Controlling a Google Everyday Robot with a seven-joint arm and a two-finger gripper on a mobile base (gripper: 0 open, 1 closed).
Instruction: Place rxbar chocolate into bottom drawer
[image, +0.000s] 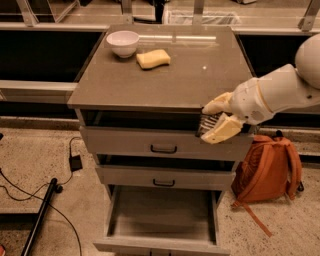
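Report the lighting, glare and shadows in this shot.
Camera view: dim, warm light from above. A pale glare streak crosses the cabinet top behind the white bowl. Deep shadow sits under the top's overhang and at the back of the bottom drawer. The cream-lit pincer hangs before the top drawer, at its right end, shut on the dark rxbar chocolate.

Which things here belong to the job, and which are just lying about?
Job:
- bar, held in the gripper just off the cabinet's front right edge
- bottom drawer, pulled open

Lying about:
- bowl and sponge on the cabinet top
- backpack on the floor
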